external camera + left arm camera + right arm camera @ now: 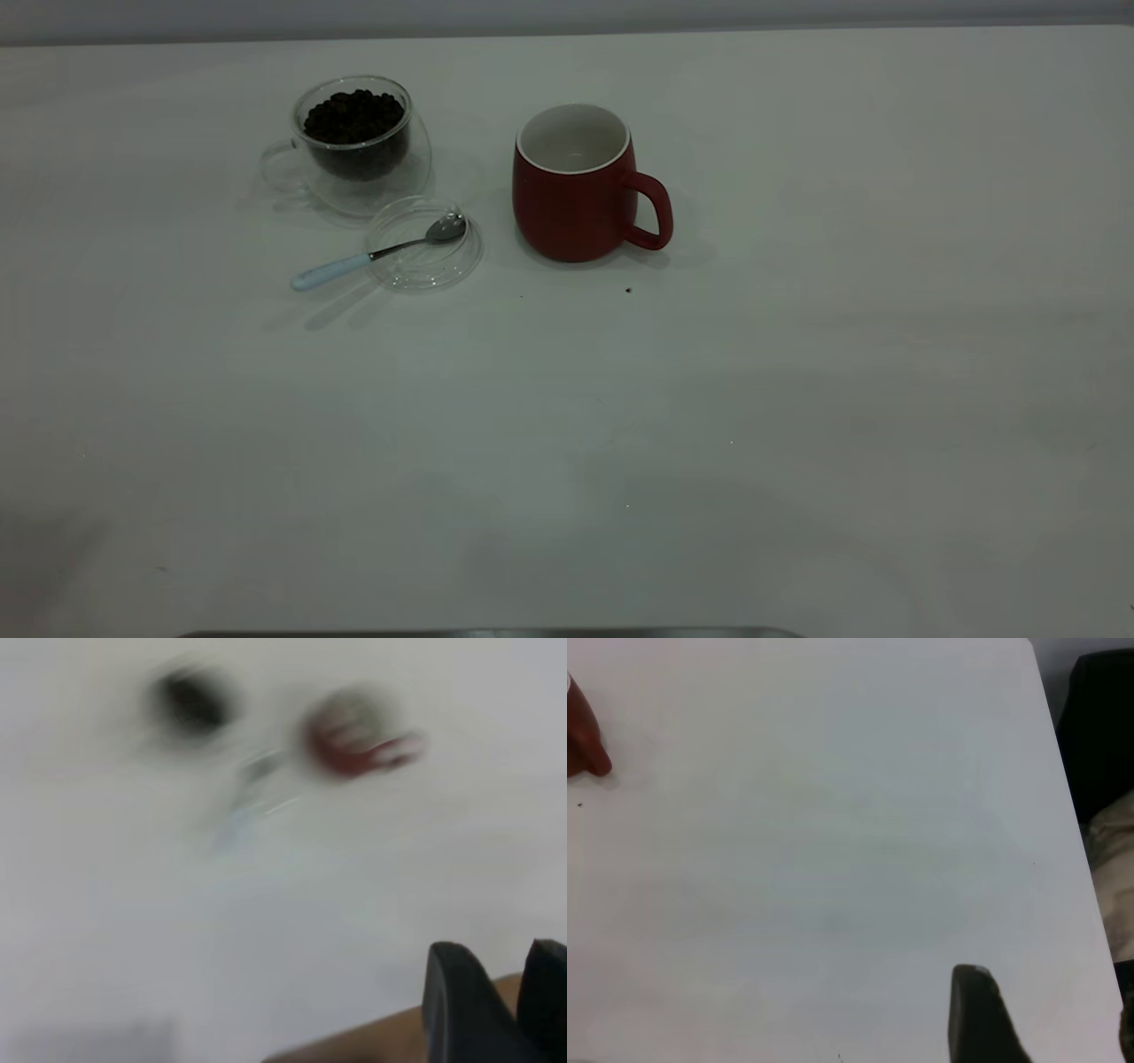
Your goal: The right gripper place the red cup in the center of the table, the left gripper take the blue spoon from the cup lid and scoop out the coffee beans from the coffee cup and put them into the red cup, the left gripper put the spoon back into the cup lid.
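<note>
Currently: red cup (576, 199) upright near mid-table (620, 425), handle toward the exterior view's right, white inside bare. Coffee cup (359, 146) well to its left and a bit further back, heaped w/ coffee beans (354, 115), clear handle on the left. Cup lid (425, 244) just in front of the coffee cup, btwn it and the red cup. Blue spoon (376, 254) lying w/ metal bowl inside the lid, pale handle sticking out over the rim to the left-front, tip off the table. One dark speck (628, 289) on the table just in front of the red cup.

No arms visible in exterior view. Left gripper (500, 1010) seen only in left wrist view, well apart from the cups, jaws partly shut w/ nothing btwn, cups blurred. Right gripper (983, 1014) away from the red cup, single finger visible, so can't tell jaw state.
</note>
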Controlling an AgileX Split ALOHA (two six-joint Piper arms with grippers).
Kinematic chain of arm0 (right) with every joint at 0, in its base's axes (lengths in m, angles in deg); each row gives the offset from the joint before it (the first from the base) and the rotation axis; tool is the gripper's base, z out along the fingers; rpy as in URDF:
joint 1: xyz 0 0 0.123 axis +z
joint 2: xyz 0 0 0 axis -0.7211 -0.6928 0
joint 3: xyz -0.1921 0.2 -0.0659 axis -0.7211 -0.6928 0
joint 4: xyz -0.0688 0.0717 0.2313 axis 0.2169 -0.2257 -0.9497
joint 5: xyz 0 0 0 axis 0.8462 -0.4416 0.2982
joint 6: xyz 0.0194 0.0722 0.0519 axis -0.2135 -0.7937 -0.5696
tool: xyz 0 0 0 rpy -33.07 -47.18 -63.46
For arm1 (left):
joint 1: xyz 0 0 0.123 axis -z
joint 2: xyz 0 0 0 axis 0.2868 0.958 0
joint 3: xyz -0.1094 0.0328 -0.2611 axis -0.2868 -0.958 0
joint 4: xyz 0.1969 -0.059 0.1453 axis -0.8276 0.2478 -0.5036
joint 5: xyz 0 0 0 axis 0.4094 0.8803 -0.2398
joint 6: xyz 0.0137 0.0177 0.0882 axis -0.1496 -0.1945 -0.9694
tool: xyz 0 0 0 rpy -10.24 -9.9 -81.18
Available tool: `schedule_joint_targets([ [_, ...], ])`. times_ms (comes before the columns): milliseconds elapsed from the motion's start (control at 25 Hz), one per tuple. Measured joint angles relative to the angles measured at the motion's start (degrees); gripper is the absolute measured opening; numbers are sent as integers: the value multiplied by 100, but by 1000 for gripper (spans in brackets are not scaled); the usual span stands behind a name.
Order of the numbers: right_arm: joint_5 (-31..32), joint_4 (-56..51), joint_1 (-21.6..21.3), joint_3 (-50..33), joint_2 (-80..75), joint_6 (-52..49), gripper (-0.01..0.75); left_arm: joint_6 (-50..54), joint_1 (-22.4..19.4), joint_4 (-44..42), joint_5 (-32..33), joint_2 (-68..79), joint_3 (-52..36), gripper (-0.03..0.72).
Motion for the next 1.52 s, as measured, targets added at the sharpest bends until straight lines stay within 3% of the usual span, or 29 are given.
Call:
schedule_joint_targets([
  [200, 0, 0, 0, 0, 0, 0, 412, 1407, 305, -1345, 0, -900, -263, 217],
  [520, 0, 0, 0, 0, 0, 0, 412, 1582, 1323, -2214, 20, -1455, -1330, 231],
  [840, 0, 0, 0, 0, 0, 0, 412, 2102, 1343, -2317, 25, -2515, -2424, 236],
  [1160, 0, 0, 0, 0, 0, 0, 412, 2512, 1349, -2367, 25, -3540, -2474, 236],
  [1520, 0, 0, 0, 0, 0, 0, 412, 2774, 1354, -2391, -191, -3590, -2709, 256],
])
